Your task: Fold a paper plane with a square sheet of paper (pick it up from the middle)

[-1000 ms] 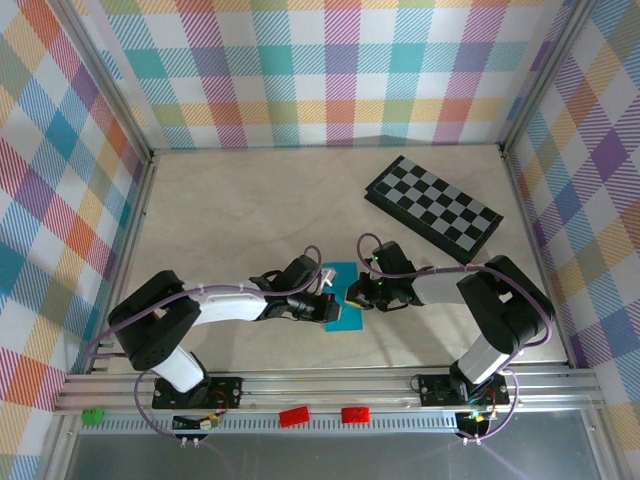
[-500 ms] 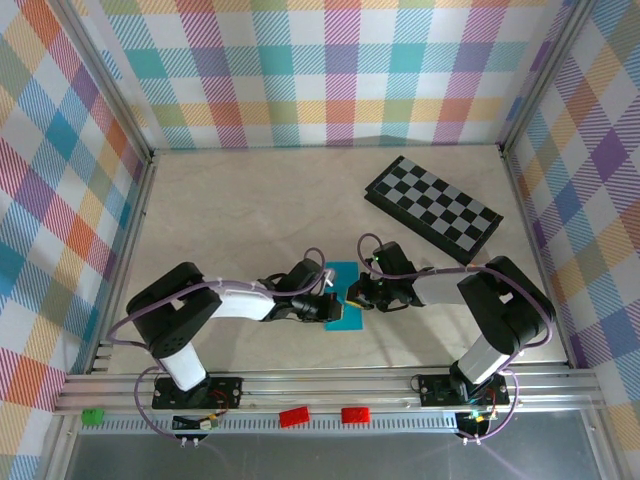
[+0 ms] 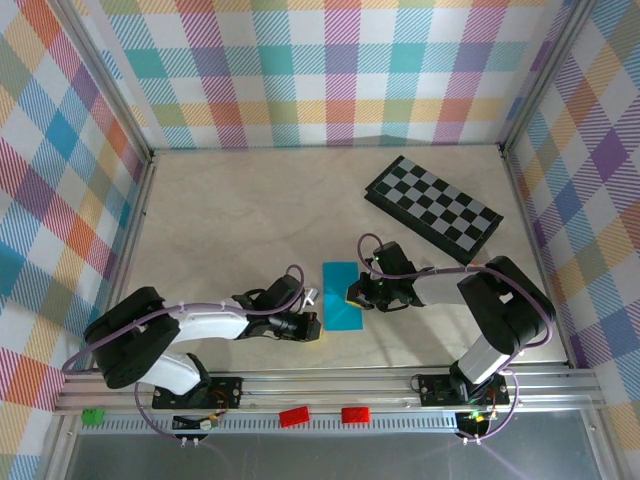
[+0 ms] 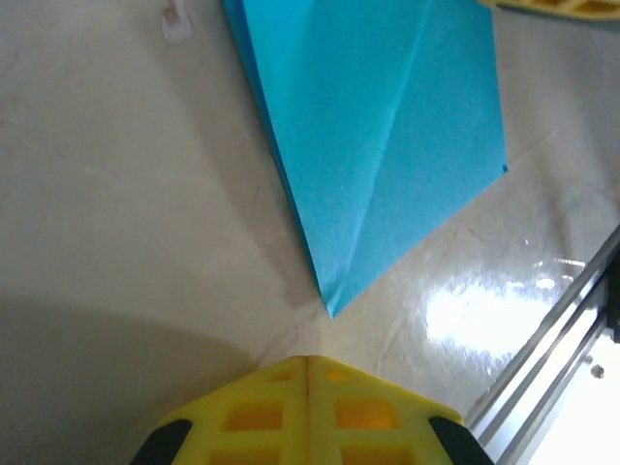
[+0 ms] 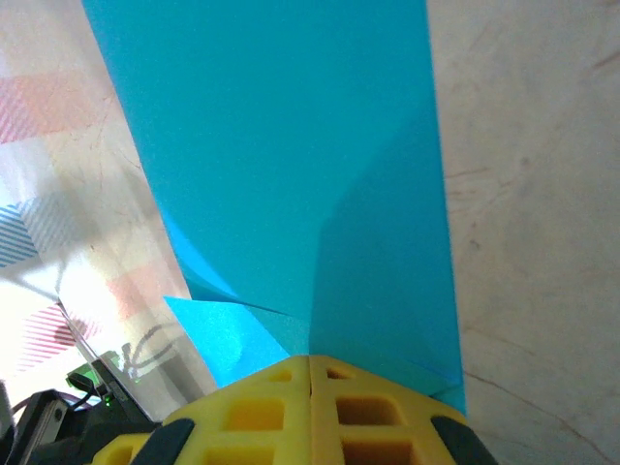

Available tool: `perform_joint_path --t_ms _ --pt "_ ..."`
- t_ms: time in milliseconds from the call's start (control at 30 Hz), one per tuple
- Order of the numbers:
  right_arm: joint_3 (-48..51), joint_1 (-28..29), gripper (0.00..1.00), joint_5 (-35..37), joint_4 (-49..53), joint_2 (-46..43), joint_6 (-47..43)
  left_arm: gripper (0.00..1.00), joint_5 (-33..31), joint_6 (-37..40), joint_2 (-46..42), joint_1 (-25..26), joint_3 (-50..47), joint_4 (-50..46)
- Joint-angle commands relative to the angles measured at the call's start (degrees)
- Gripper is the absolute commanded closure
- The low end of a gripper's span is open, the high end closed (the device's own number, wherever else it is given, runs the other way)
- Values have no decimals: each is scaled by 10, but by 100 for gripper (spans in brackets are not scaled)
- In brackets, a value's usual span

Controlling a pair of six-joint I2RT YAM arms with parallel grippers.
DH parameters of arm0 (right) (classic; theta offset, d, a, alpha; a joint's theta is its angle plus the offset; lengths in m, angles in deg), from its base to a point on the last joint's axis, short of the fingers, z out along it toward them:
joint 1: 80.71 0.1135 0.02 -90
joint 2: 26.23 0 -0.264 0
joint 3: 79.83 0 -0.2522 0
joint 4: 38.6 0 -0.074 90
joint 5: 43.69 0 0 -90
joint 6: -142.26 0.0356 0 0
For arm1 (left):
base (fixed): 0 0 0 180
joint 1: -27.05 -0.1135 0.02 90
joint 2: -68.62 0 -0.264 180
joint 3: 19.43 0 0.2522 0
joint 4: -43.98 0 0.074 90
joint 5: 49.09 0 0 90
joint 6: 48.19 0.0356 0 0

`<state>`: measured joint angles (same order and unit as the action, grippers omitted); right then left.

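The square sheet of paper (image 3: 341, 295), cyan-blue and folded, lies flat on the bench (image 3: 230, 210) in the lower middle of the top view, between the 2 arms. The left fingers (image 3: 312, 326) sit at its lower-left corner, and the right fingers (image 3: 354, 294) at its right edge.

In the left wrist view the left fingers (image 4: 252, 412) are pressed together at the bottom, the seam between them closed. The paper (image 4: 368, 126) fills the upper middle, with 1 diagonal crease running to a sharp tip just above the fingers, not touching them.

In the right wrist view the right fingers (image 5: 252, 407) are also together, and the paper (image 5: 281, 155) reaches down to their tips. I cannot tell whether they pinch it.

The checkered board (image 3: 432, 208) lies well apart at upper right.
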<state>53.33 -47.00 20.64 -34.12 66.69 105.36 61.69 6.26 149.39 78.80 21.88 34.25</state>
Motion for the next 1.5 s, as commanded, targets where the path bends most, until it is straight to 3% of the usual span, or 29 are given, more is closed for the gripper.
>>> perform_joint_path --t_ms 0,267,433,633,867,1133,1300,1467 --pt "17 -5 100 42 46 21 2 97 -21 13 -42 8 0 -6" --pt "11 -5 99 31 42 17 8 100 -44 -9 41 4 74 41" --pt "2 -5 98 27 45 6 5 100 -69 -27 81 5 43 109" --pt "-27 -5 95 13 56 -11 -16 100 -45 -10 121 19 38 100" --pt "-22 6 94 8 52 -74 -20 100 -104 -17 106 22 11 65" --pt "-2 64 97 23 25 -29 23 100 -121 -17 108 22 19 41" --pt "-4 56 98 27 37 2 10 100 -122 -14 122 21 22 33" --pt "23 2 97 22 23 -12 -5 100 -125 -15 126 21 19 28"
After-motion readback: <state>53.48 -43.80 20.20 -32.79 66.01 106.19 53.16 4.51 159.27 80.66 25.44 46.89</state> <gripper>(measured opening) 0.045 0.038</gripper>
